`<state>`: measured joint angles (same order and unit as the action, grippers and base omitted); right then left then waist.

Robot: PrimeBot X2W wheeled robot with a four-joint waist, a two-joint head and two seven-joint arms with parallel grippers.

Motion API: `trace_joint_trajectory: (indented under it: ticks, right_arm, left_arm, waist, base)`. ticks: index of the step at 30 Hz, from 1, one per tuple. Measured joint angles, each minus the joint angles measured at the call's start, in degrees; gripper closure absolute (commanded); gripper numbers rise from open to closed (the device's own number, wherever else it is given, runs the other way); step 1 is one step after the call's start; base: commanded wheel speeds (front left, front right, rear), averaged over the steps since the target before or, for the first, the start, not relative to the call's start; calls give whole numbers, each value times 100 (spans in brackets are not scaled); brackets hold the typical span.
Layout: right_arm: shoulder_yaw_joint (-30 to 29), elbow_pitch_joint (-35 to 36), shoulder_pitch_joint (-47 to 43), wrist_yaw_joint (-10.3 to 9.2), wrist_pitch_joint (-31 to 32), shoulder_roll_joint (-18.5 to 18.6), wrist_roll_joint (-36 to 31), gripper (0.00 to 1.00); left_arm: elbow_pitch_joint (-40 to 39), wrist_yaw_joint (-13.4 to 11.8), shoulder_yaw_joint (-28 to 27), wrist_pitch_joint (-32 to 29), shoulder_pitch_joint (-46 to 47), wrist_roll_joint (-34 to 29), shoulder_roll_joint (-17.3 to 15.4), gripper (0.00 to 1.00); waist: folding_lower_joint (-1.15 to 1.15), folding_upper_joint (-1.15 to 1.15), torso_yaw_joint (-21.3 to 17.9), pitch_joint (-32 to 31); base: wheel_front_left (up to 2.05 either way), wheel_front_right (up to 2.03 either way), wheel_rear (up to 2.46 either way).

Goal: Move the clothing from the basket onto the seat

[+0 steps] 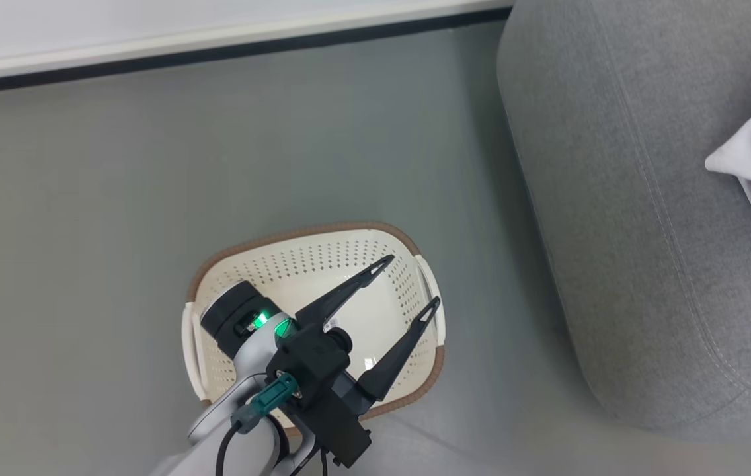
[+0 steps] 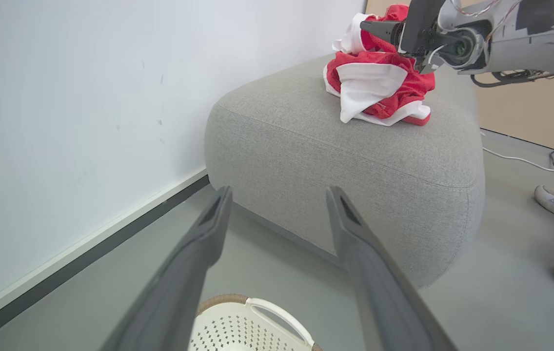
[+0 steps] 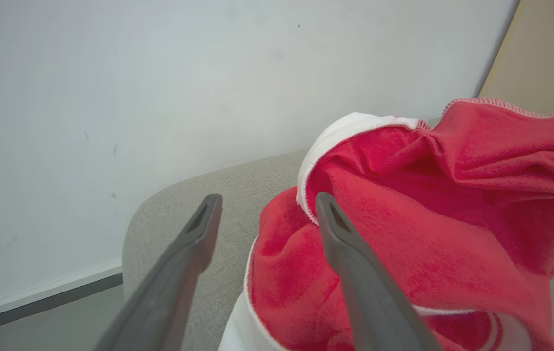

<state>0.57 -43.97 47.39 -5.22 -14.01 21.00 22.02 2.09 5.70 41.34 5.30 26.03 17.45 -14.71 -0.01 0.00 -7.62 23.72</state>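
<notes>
My forearm (image 1: pixel 243 413) is silver-grey, wrist housing (image 1: pixel 313 362) black, green LED (image 1: pixel 260 322) lit. Plus a teal connector (image 1: pixel 271 395), black cable (image 1: pixel 222 451), long dark fingers (image 1: pixel 342 295).

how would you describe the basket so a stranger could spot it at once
Find the big grey sofa on the head view's right; the basket stands on the grey floor to its left, beneath the open left gripper. Cream-white plastic with a brown woven-look rim, its hole-dotted walls set it apart from the plain grey around it.
</notes>
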Motion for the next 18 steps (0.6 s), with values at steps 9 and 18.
trace_joint_trajectory:
  ticks: [9, 18]
  right_arm:
    - [385, 623, -641, 126, -26, -347, -155, 0]
    - [690, 1327, -1462, 155, -27, -669, -350, 0]
  left_arm:
    - [298, -289, -255, 185, -311, 130, 85, 0]
    - [571, -621, -611, 300, -644, 421, 97, 0]
  waist:
    - [0, 0, 342, -482]
    - [-1, 0, 723, -977]
  base:
    - [0, 0, 0]
    - [0, 0, 0]
